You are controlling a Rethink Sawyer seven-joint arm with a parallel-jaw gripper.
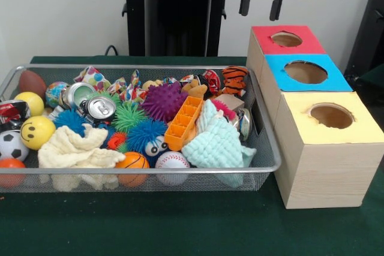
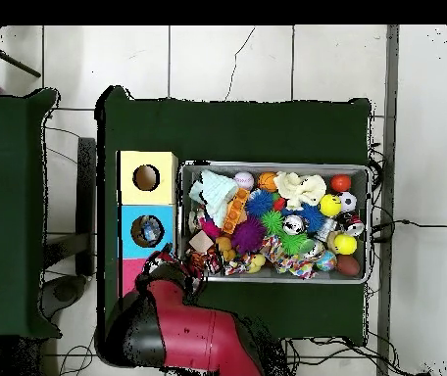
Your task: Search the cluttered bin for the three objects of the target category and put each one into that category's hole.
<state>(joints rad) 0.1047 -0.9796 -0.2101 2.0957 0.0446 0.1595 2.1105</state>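
A wire mesh bin (image 1: 273,148) holds a heap of mixed things. Among them are a baseball (image 1: 172,160), a small basketball (image 1: 132,161), a soccer ball (image 1: 12,145), a yellow smiley ball (image 1: 37,131), crushed cans (image 1: 99,109), spiky rubber balls (image 1: 163,101), a mint cloth (image 1: 217,142) and a cream cloth (image 1: 78,151). To the right stand three boxes, each with a round hole on top: red (image 1: 287,39), blue (image 1: 306,72) and yellow (image 1: 331,116). My gripper (image 1: 259,15) hangs open and empty high above the red box. From overhead, my arm (image 2: 183,328) covers most of the red box.
An orange plastic tray (image 1: 183,122) and a striped tiger toy (image 1: 234,80) also lie in the bin (image 2: 370,225). The overhead view shows something inside the blue box's hole (image 2: 147,230). Green cloth covers the table (image 1: 180,220). Cables run on the floor (image 2: 404,225).
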